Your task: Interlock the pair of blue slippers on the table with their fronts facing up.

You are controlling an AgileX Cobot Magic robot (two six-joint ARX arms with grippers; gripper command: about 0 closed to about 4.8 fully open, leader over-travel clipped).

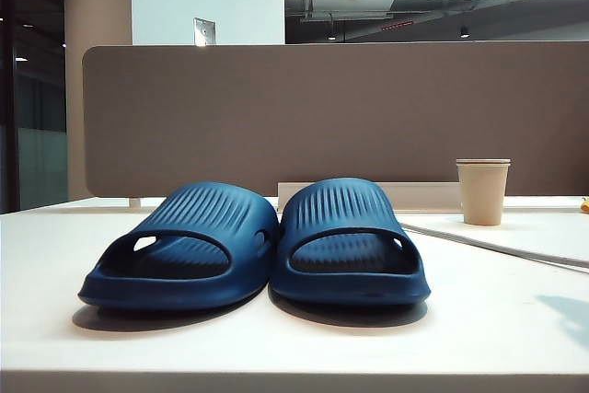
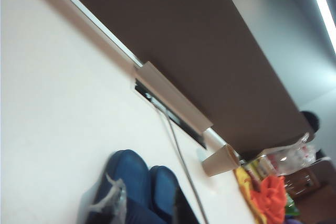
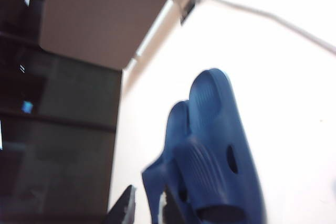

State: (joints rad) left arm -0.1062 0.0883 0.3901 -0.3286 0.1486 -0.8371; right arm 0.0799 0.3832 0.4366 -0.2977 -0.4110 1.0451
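two blue slippers (image 1: 258,244) sit side by side on the white table (image 1: 497,319), soles down, toe openings toward my exterior camera and heels toward the grey-brown divider panel (image 1: 368,117). their inner edges touch near the middle of the pair. neither arm shows in the exterior view.

on the left wrist feed i see the left gripper (image 2: 149,211) only as blurred tips at the edge of the picture, hanging above the slippers' toes; i cannot tell how its jaws stand. on the right wrist feed the right gripper (image 3: 149,208) shows two dark fingertips with a gap between them, so the jaws look apart, well above the slippers and holding nothing.

a paper cup (image 1: 482,191) stands near the divider, well apart from the pair, with a white cable (image 1: 497,246) running across the table in front of it.
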